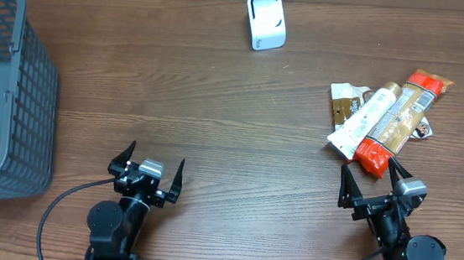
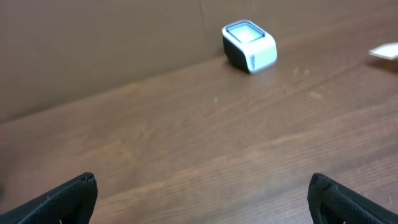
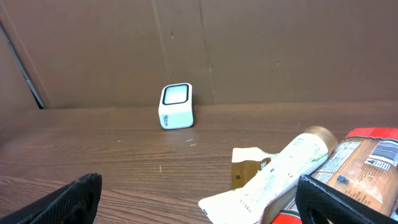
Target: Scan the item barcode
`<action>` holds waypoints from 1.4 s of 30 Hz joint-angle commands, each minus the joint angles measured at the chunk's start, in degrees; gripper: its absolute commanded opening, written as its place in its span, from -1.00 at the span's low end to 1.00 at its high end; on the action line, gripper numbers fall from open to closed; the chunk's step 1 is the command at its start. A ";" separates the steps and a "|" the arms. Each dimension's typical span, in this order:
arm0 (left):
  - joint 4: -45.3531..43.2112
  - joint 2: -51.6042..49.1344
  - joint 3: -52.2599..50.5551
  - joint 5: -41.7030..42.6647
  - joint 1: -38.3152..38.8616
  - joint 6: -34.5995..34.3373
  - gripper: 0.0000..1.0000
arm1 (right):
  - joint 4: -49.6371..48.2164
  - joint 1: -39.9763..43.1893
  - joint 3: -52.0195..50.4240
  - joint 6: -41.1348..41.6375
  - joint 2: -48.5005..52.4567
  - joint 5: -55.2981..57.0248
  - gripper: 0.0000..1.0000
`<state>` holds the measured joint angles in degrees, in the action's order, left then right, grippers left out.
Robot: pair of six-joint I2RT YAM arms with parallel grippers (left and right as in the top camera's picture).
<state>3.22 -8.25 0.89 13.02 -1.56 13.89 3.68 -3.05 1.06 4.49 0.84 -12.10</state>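
A pile of snack packets lies at the right of the table: an orange-red packet (image 1: 403,120), a white packet (image 1: 366,121) across it, and a brown-and-white packet (image 1: 347,102) underneath. In the right wrist view the white packet (image 3: 273,180) and the orange-red packet (image 3: 360,162) lie just ahead. The white scanner (image 1: 266,21) stands at the far middle of the table, also the scanner (image 2: 249,46) and the scanner (image 3: 175,106) in the wrist views. My right gripper (image 1: 374,183) stands open just short of the pile. My left gripper (image 1: 148,167) is open over bare wood with nothing between its fingers.
A grey plastic basket (image 1: 3,93) fills the left edge of the table. A brown cardboard wall (image 3: 249,43) rises behind the scanner. A black cable (image 1: 57,207) loops from the left arm's base near the front edge.
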 commanded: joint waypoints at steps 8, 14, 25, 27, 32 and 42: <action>-0.20 7.85 -0.59 -0.98 -0.24 0.70 0.99 | -0.26 -0.31 -0.61 0.17 -0.68 -0.15 1.00; -0.02 7.61 -0.59 -1.03 -0.24 0.70 0.99 | -0.26 -0.31 -0.61 0.17 -0.68 -0.15 1.00; -0.02 7.61 -0.59 -1.03 -0.24 0.70 0.99 | -0.26 -0.31 -0.61 0.17 -0.68 -0.15 1.00; -0.02 7.61 -0.59 -1.03 -0.24 0.70 0.99 | -0.26 -0.31 -0.61 0.17 -0.68 -0.15 1.00; -0.02 7.61 -0.59 -1.03 -0.24 0.70 0.99 | -0.26 -0.31 -0.61 0.17 -0.68 -0.15 1.00; -0.02 7.61 -0.59 -1.03 -0.24 0.70 0.99 | -0.26 -0.31 -0.61 0.17 -0.68 -0.15 1.00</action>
<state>3.18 -0.97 0.56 12.62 -1.54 13.93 3.68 -3.05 1.06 4.49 0.84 -12.08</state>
